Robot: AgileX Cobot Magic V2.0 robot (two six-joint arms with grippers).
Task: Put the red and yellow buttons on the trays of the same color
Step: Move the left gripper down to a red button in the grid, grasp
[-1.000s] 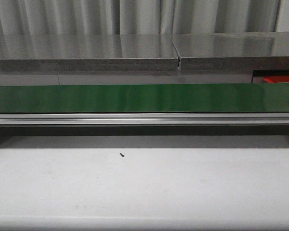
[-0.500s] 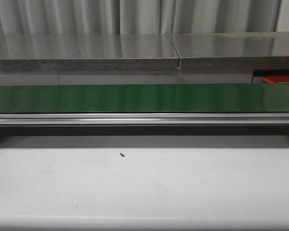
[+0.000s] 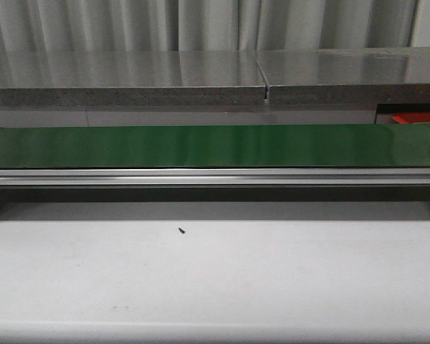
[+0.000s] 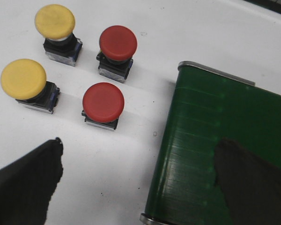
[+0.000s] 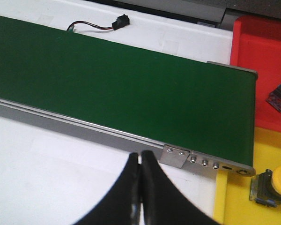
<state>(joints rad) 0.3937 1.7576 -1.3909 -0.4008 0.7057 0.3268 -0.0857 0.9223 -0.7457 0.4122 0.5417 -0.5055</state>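
The white table (image 4: 131, 28) carries a green conveyor belt (image 3: 215, 145). Red tray (image 5: 264, 70) and yellow tray (image 5: 243, 197) sit at the belt's 3 o'clock end, the yellow one holding a yellow button (image 5: 271, 185). Two red buttons (image 4: 103, 102) and two yellow ones (image 4: 23, 79) stand at its 9 o'clock end. Left pincer (image 4: 136, 183) gapes wide, empty; right pincer (image 5: 140, 187) is closed on nothing.

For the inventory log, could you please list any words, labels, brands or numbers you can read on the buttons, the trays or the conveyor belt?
None: no readable text shows in any view.
Red buttons and yellow buttons: plain caps, no lettering.
Green conveyor belt: unmarked.
Red tray and yellow tray: no labels visible.
Left gripper and right gripper: no markings on the dark jaws.
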